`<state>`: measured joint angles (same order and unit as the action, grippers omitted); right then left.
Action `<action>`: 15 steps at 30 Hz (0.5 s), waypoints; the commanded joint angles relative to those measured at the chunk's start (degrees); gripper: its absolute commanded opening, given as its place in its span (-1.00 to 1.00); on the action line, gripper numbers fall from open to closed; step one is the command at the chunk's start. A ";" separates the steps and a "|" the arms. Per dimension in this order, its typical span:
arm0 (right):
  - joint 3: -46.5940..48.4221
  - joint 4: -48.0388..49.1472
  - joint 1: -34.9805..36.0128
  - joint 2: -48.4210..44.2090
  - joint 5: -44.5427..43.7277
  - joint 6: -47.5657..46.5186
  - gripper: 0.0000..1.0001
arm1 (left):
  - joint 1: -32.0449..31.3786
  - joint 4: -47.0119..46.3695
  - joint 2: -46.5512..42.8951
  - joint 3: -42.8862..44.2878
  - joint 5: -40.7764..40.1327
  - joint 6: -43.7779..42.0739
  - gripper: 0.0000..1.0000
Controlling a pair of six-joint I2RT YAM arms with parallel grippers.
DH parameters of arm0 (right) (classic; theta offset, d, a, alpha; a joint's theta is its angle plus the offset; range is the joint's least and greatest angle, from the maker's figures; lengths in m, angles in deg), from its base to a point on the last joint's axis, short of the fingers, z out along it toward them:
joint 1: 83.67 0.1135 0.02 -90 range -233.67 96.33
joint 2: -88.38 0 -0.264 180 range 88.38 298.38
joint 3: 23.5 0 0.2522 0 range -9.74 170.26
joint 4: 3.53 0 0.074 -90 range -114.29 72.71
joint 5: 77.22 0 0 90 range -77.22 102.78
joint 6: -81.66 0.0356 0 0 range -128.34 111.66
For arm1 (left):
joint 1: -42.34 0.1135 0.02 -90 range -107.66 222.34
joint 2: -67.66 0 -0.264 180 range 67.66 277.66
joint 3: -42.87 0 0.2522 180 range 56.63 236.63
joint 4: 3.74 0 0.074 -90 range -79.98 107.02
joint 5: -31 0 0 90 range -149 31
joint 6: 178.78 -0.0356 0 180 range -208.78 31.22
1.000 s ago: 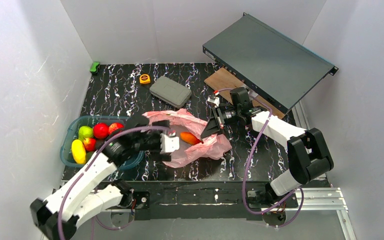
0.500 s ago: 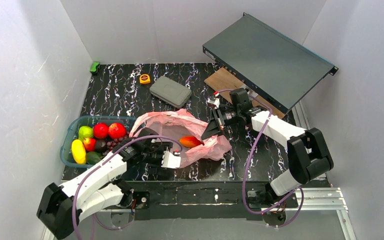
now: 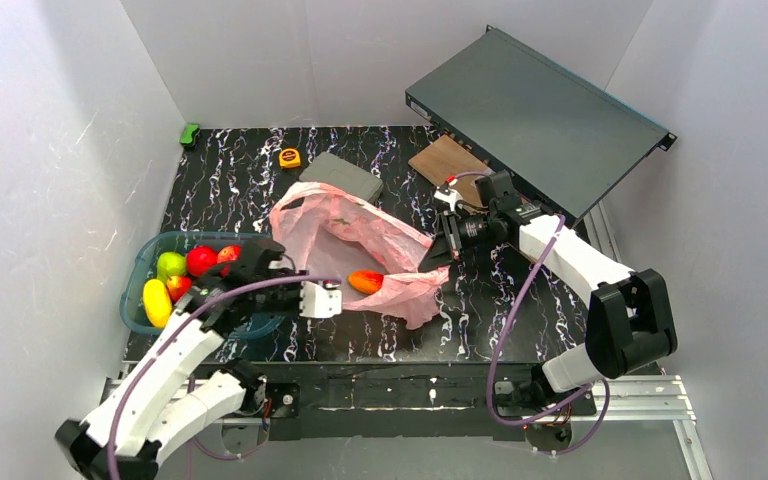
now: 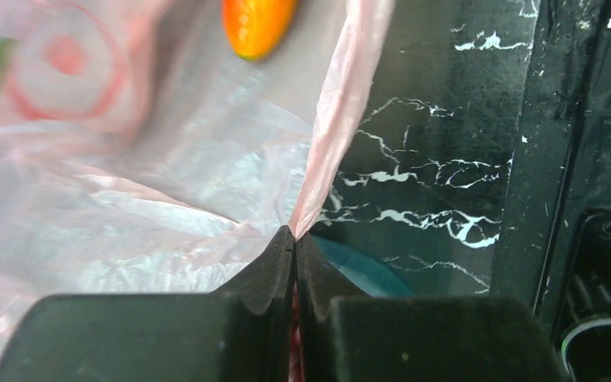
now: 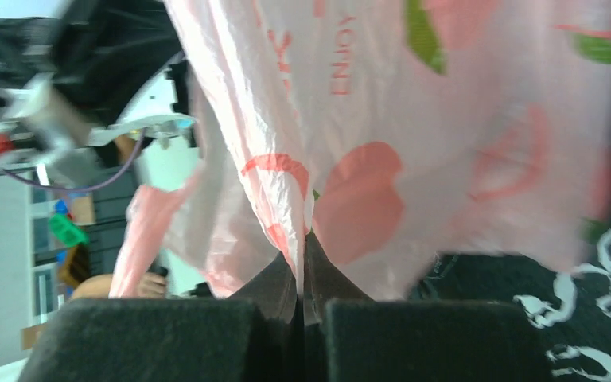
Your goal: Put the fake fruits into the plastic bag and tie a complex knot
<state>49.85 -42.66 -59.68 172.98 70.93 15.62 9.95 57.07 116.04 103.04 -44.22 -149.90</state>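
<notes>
One red-orange fruit (image 3: 365, 281) in pink bag (image 3: 305, 215)

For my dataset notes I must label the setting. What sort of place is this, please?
Most likely a robot test cell in a lab, not a home: plain white walls box in a black marbled table, and unrelated props sit there, a tape measure and a flat grey rack unit.

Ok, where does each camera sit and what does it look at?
Top external: high behind the arms, looking down at the table; both arms show.
Left wrist: on the left arm, looking along the left end effector, shut on the plastic bag.
Right wrist: on the right arm, looking along the right end effector, shut on the bag.
Shared: all see the bag; top and left wrist see the red-orange fruit.
</notes>
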 commanded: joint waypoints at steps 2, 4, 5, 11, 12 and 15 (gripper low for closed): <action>2.85 -9.32 -0.16 -3.06 -9.57 -10.01 -0.97 | 1.63 12.72 -3.11 10.34 3.34 -3.29 -1.00; 2.50 -9.33 0.98 -3.11 -11.85 -10.83 -0.97 | 4.07 12.41 -2.13 12.55 3.77 -2.99 -1.00; 2.20 -9.26 1.97 -3.31 -14.17 -11.64 -0.97 | 5.96 11.96 -1.64 13.19 4.46 -3.21 -1.00; -1.15 -6.61 4.67 -2.95 -26.83 -13.31 -0.97 | 20.10 15.26 0.54 9.11 10.71 -14.13 -1.00; -1.71 -6.10 4.99 -3.18 -27.83 -13.75 -0.97 | 20.38 15.01 -0.34 6.65 9.80 -15.60 -1.00; -3.37 -4.49 6.55 -4.72 -28.52 -14.08 -0.97 | 20.43 12.54 -3.80 0.53 9.08 -16.28 -1.00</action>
<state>48.56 -48.71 -54.31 171.31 48.59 4.43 29.49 65.98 116.11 109.62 -36.04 -160.72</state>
